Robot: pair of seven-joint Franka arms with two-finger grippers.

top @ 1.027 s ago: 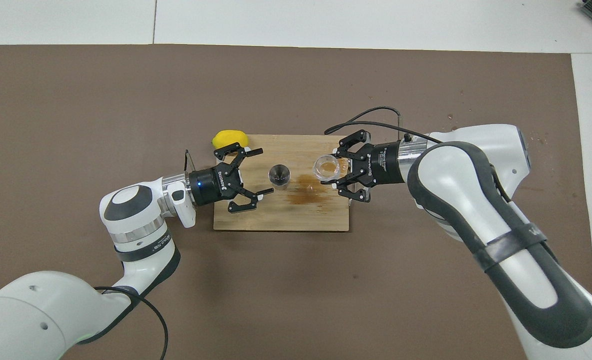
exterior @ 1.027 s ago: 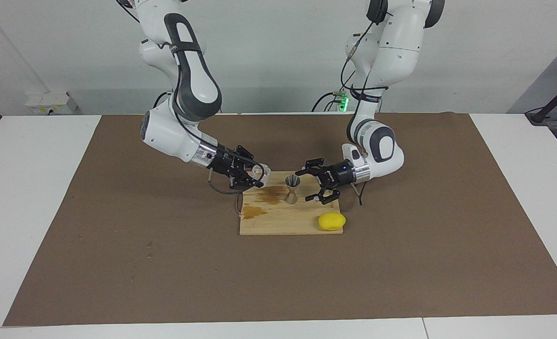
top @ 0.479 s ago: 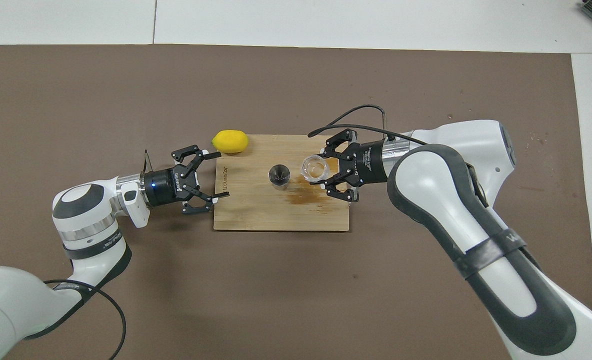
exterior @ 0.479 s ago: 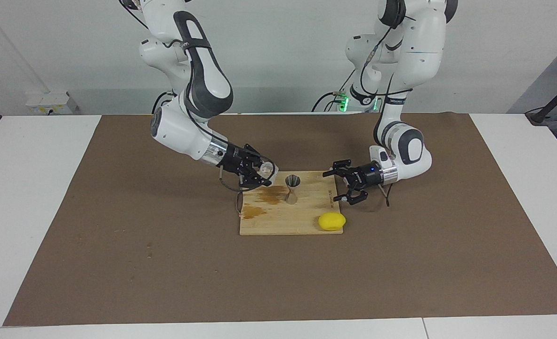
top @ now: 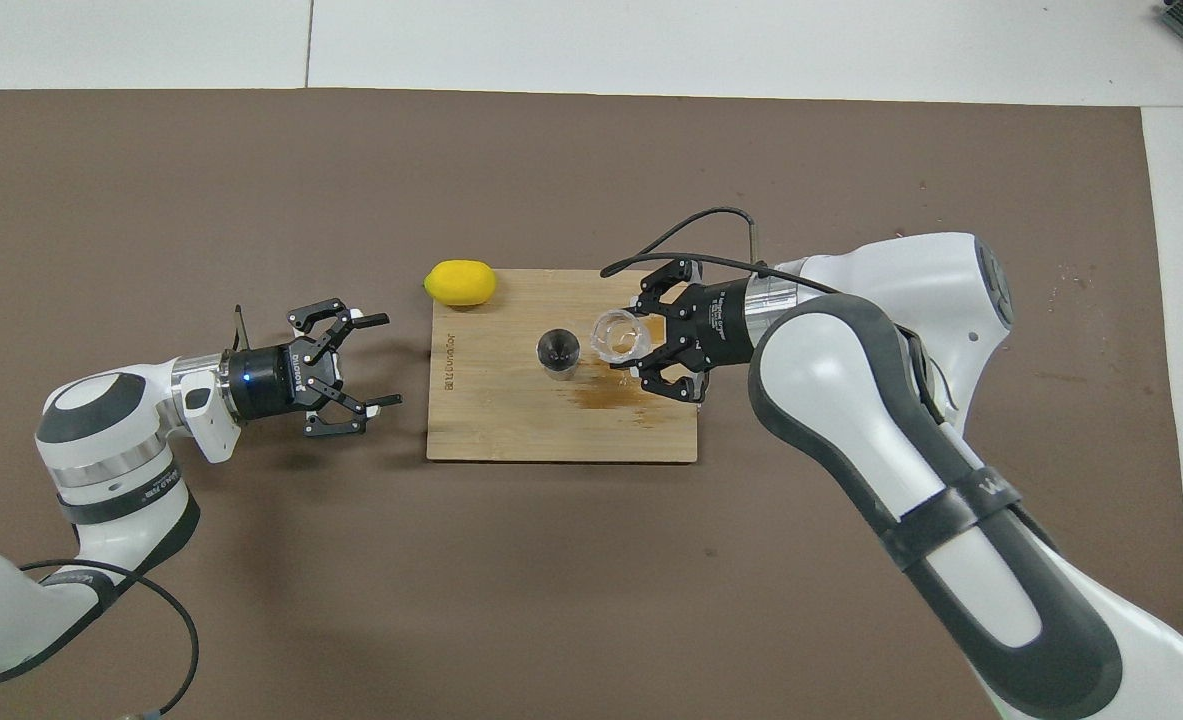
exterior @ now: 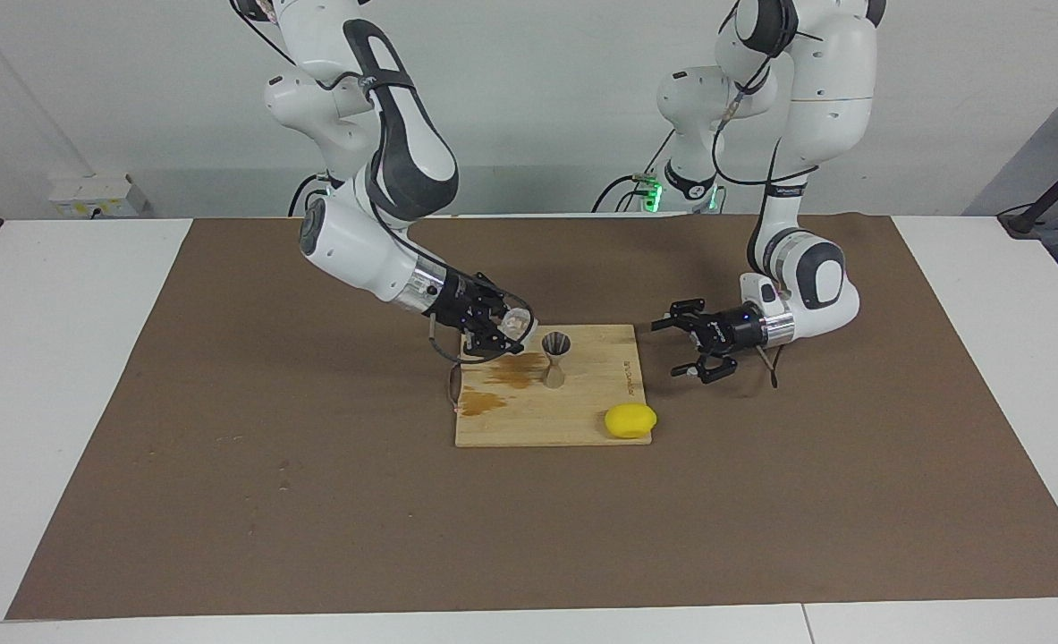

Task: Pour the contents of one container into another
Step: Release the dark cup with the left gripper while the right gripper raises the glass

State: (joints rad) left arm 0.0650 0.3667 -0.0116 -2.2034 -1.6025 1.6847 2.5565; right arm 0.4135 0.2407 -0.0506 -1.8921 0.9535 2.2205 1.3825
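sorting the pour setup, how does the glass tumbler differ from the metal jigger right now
The glass tumbler is clear; the jigger is silvery metal, pinched at the waist. The tumbler is off the board, tipped toward the jigger in the right tool; the jigger stands upright on the wooden board, untouched. Both are small open vessels.

White table point(exterior: 63, 376) (brown mat point(exterior: 314, 501) on top) against a pale wall point(exterior: 537, 107).

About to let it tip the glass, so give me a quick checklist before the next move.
1. Right gripper shut on the glass: ok.
2. Jigger upright on the board: ok.
3. Glass over the jigger's mouth: not ok, it hangs just beside it.
4. Left gripper open and off the board: ok.
5. Lemon apart from the jigger: ok.
6. Liquid in the glass: cannot tell.
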